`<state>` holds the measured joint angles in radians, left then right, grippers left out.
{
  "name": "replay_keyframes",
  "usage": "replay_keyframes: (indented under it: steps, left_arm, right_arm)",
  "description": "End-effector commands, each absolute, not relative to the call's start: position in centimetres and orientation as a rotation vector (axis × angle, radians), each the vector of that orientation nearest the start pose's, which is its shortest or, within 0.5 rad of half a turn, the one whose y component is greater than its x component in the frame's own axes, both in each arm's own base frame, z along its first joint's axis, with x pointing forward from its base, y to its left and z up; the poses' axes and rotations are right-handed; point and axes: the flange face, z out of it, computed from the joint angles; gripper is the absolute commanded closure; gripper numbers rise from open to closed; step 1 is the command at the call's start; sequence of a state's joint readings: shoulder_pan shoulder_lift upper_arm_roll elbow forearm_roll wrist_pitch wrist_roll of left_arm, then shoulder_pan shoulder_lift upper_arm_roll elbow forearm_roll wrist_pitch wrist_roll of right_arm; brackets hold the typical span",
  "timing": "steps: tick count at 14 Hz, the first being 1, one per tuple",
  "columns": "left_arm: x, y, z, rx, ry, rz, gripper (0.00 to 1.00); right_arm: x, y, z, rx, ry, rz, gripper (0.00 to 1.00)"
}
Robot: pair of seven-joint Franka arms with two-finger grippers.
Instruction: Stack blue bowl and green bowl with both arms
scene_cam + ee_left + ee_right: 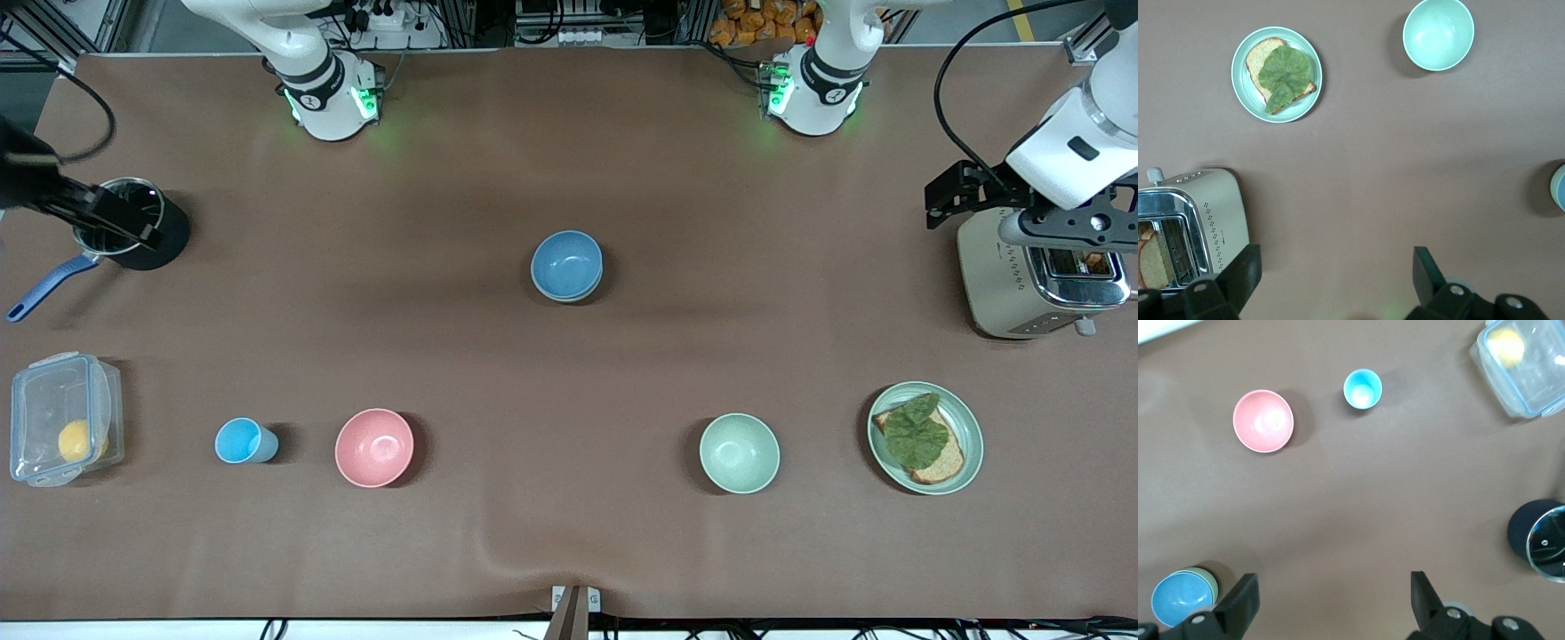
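upright blue bowl [566, 263] nested in green bowl [1207, 581]

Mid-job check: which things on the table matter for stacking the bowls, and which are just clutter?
Job: blue bowl, sitting in a green bowl; left gripper by the toaster, right gripper by the saucepan, both open.

Lying about: second green bowl, pink bowl, light-blue cup, plate of toast, clear container.
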<state>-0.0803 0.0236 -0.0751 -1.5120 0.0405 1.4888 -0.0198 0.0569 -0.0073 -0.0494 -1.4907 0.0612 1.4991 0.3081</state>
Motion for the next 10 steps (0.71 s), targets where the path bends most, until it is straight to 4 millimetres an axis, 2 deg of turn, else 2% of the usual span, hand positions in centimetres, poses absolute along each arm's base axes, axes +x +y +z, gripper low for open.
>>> replay_keyframes:
  steps: [1, 3, 4, 7, 8, 10]
  left_arm:
    - [54.5, -7.7, 64.3, -3.111, 0.227, 0.067, 0.00]
    - [54.4, -7.7, 64.4, -3.111, 0.227, 0.065, 0.00]
    - [54.4, -7.7, 64.6, -3.111, 0.227, 0.060, 0.00]
    - [54.5, -7.6, 64.6, -3.112, 0.222, 0.060, 0.00]
    - [54.5, -7.6, 64.6, -3.113, 0.222, 0.058, 0.00]
    - [54.5, -7.6, 64.6, -3.113, 0.222, 0.058, 0.00]
  right_arm:
    - [52.6, 1.1, 68.5, -3.060, 0.435, -0.079, 0.00]
    - [51.9, 1.0, 69.2, -3.060, 0.437, -0.082, 0.00]
    - [51.1, 0.9, 70.2, -3.057, 0.438, -0.107, 0.00]
    - [50.0, 1.6, 71.6, -3.062, 0.414, -0.149, 0.00]
    - [49.8, 1.5, 71.8, -3.061, 0.424, -0.151, 0.00]
    - [50.3, -0.1, 71.5, -3.055, 0.461, -0.160, 0.00]
